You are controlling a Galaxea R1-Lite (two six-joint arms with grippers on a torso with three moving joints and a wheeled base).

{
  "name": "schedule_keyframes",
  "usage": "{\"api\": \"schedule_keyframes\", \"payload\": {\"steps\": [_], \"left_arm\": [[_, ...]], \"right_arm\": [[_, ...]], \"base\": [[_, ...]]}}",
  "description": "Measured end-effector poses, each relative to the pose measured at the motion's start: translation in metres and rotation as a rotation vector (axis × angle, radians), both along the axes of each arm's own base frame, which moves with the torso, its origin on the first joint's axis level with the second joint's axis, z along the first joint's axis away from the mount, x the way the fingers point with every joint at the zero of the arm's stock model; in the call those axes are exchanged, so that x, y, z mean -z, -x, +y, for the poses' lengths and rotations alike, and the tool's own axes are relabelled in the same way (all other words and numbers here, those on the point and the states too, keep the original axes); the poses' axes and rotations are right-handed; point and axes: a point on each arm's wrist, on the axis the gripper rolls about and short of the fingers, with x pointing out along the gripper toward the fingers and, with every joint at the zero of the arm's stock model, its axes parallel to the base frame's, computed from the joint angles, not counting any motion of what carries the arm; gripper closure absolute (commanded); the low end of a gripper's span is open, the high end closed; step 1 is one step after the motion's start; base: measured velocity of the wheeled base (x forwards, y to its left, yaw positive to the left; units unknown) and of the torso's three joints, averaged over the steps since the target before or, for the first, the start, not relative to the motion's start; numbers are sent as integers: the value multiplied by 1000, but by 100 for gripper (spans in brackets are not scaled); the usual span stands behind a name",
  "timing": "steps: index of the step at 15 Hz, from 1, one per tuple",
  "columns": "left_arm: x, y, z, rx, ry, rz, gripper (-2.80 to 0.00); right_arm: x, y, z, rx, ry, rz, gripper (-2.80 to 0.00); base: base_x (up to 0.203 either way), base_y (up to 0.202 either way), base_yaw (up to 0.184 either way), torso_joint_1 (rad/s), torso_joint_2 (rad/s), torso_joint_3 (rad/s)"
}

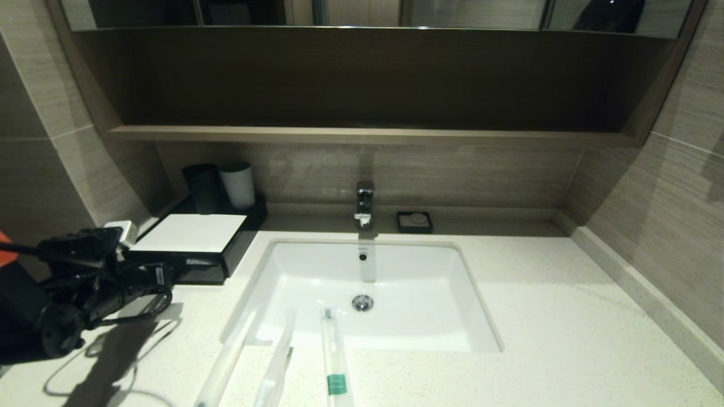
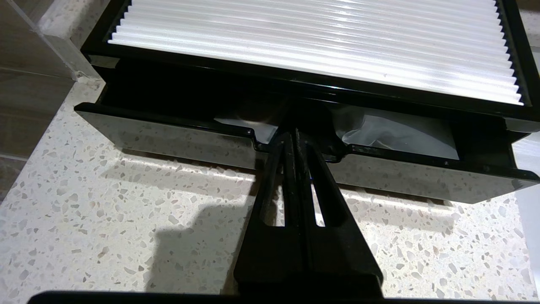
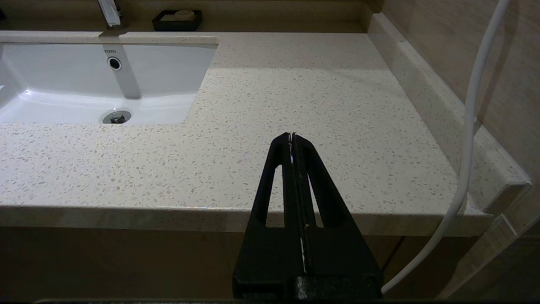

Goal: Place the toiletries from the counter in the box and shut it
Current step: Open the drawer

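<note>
Three toiletries in translucent wrappers lie across the counter's (image 1: 537,339) front edge, over the sink's near rim: one on the left (image 1: 226,362), one in the middle (image 1: 277,362), and one with a green band (image 1: 335,350). The black box (image 1: 189,233) with a white top stands at the back left. Its drawer (image 2: 168,139) is pulled out a little, with white wrapping (image 2: 400,135) inside. My left gripper (image 2: 294,136) is shut, its tips in the notch of the drawer's front; it also shows in the head view (image 1: 180,270). My right gripper (image 3: 292,136) is shut and empty over the counter's front right edge.
A black cup (image 1: 202,188) and a white cup (image 1: 238,184) stand behind the box. The white sink (image 1: 373,282) has a tap (image 1: 365,203) and a black soap dish (image 1: 414,221) behind it. A white cable (image 3: 472,126) hangs by the right wall.
</note>
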Motion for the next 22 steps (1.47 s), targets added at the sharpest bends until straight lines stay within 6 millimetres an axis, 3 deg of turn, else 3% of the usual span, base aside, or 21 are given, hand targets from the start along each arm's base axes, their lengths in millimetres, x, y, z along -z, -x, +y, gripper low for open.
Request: {"api": "schedule_keyframes", "payload": {"steps": [22], "left_arm": [[3, -14, 3, 0, -2, -13, 0]], "right_arm": [[0, 0, 0, 0, 0, 0, 0]], "base": [[0, 0, 0, 0, 0, 0]]}}
